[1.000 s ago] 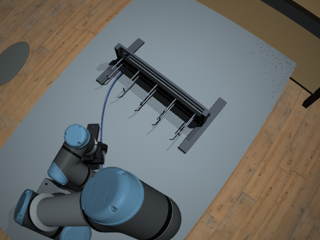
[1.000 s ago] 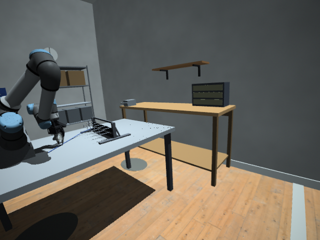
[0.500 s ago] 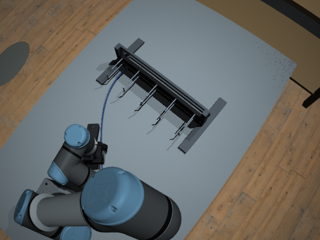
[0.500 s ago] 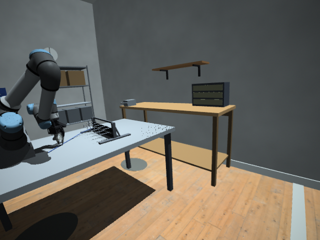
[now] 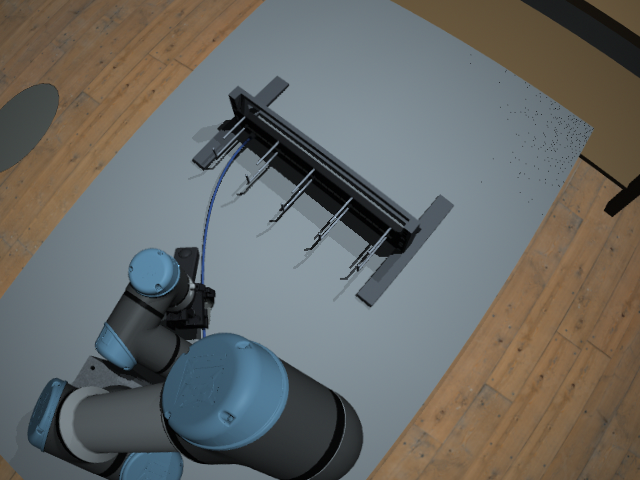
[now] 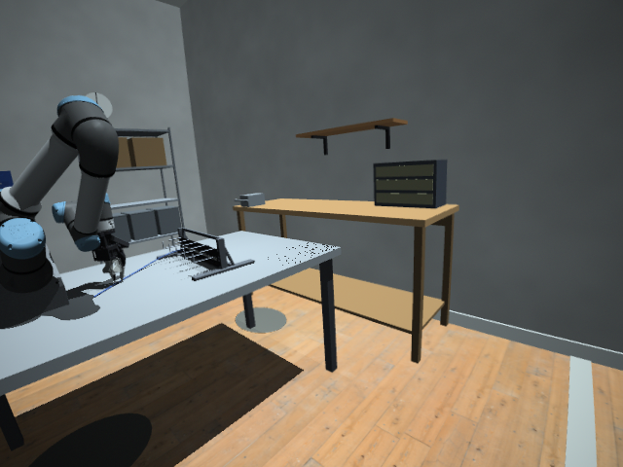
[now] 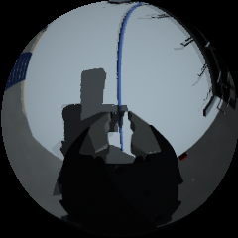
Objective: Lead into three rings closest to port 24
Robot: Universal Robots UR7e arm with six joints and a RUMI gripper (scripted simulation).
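A wooden floor (image 5: 527, 335) (image 6: 478, 402) surrounds the pale grey table (image 5: 413, 129) (image 6: 151, 311) (image 7: 159, 64), with a workbench (image 6: 332, 208) beyond it and grey walls behind. The gripper (image 5: 206, 310) (image 6: 117, 279) (image 7: 120, 112) hangs low over the table, its jaws narrowly parted, apparently straddling the blue lead (image 5: 206, 227) (image 6: 140, 269) (image 7: 119, 64) without pinching it. In the wrist view the lead runs straight ahead between the fingers, its long axis in line with the gap, then bends right toward its plugged end. The upright rack (image 5: 431, 217) (image 6: 224, 269) (image 7: 210, 105) stands ahead and to the right. The likely next move is closing on the lead, then lifting it rightward to the three far steel rings (image 5: 357, 268) (image 6: 191, 246) (image 7: 186, 43), away from the plugged end.

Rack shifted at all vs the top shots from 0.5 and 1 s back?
No. In the top view the rack sits in the same place and at the same angle against the table's edges, with no visible slide.
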